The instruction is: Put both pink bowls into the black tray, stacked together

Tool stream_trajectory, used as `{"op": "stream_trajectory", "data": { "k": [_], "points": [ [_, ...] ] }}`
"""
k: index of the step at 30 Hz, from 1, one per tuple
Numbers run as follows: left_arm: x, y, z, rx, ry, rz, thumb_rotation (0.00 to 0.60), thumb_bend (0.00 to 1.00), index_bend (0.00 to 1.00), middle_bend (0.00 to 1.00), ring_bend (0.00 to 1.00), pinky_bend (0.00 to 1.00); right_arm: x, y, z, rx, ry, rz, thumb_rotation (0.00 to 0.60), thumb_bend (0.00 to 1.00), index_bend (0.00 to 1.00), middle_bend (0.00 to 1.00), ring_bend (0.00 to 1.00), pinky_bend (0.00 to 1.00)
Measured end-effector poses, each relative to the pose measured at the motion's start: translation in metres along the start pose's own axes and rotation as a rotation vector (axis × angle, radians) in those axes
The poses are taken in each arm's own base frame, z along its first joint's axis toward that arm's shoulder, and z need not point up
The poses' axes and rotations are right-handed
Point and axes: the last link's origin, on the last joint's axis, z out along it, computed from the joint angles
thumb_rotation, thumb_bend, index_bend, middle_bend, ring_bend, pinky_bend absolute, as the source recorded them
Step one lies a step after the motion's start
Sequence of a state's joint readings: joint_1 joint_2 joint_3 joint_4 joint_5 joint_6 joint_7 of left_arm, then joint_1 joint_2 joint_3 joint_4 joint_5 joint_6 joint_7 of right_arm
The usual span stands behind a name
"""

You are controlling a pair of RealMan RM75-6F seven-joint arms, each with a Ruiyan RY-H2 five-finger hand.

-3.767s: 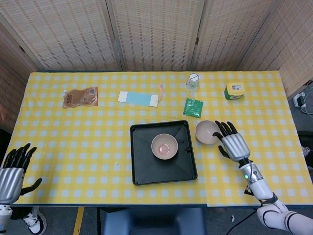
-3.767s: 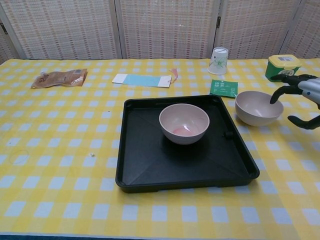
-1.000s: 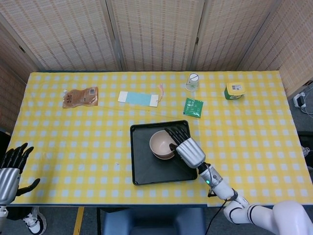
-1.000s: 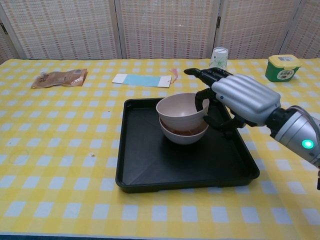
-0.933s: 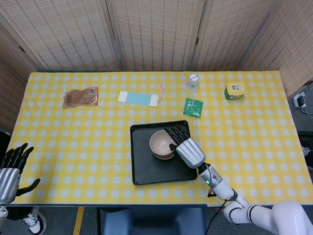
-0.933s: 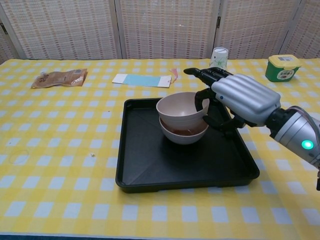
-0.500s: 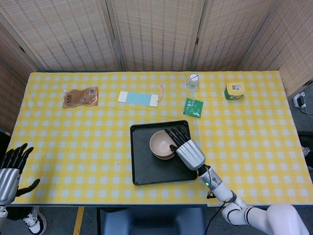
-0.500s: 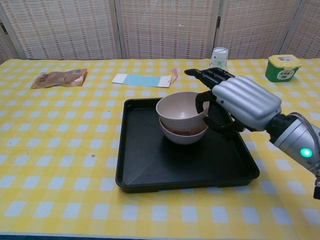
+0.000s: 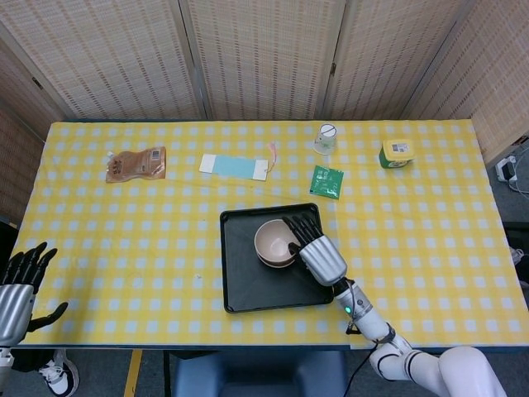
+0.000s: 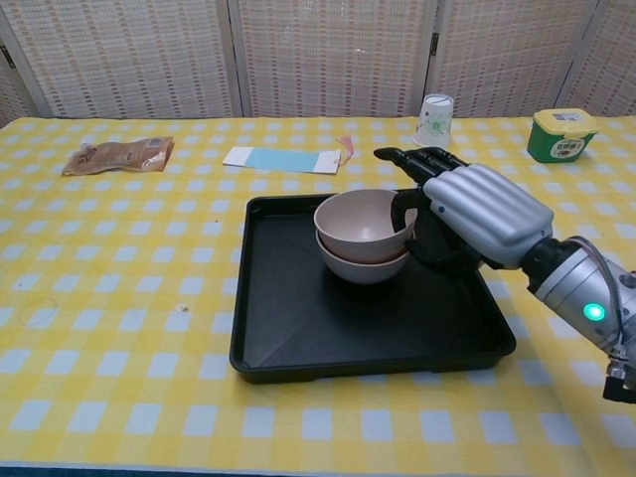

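Both pink bowls sit nested near the back of the black tray [image 10: 298, 328] [image 9: 245, 289]. The upper bowl [image 10: 360, 221] [image 9: 273, 240] rests inside the lower bowl [image 10: 360, 266], of which only the outer wall shows. My right hand [image 10: 479, 214] [image 9: 321, 256] is at the right rim of the upper bowl, index finger inside the rim and thumb outside it, still holding it. My left hand [image 9: 16, 285] hangs off the table's front left corner, fingers spread and holding nothing.
Behind the tray lie a green packet [image 9: 326, 181] and a blue-and-white paper strip [image 10: 283, 159]. A clear cup [image 10: 435, 120] and a green tub [image 10: 562, 133] stand at the back right. A brown pouch [image 10: 117, 155] lies at the back left.
My right hand carried the second bowl from the table into the tray and has lowered it into the first bowl. The left hand has not moved.
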State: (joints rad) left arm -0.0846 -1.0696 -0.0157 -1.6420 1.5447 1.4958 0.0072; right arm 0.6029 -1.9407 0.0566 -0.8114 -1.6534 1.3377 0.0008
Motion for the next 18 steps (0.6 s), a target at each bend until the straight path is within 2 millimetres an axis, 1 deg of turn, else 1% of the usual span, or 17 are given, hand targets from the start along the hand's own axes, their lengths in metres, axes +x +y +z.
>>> {"op": "stream_trajectory", "data": {
  "k": [3,8,13,18],
  "points": [
    [0.000,-0.001,0.000,0.001,0.000,-0.002,0.600,0.26,0.00,0.00,0.00,0.00,-0.001,0.000,-0.001,-0.004,-0.003,0.012,0.600,0.50,0.52,0.02,0.00,0.00],
    [0.002,-0.002,0.000,-0.001,-0.001,-0.009,0.600,0.26,0.00,0.00,0.00,0.00,0.000,0.000,-0.004,-0.012,-0.007,0.030,0.600,0.50,0.46,0.01,0.00,0.00],
    [0.003,0.000,-0.002,-0.010,-0.002,-0.013,0.600,0.26,0.00,0.00,0.00,0.00,0.001,0.000,-0.008,-0.020,-0.029,0.053,0.600,0.50,0.42,0.00,0.00,0.00],
    [0.001,0.000,-0.003,-0.020,-0.014,-0.010,0.600,0.26,0.00,0.00,0.00,0.00,0.010,0.001,-0.018,-0.034,-0.008,0.079,0.600,0.50,0.35,0.00,0.00,0.00]
  ]
}}
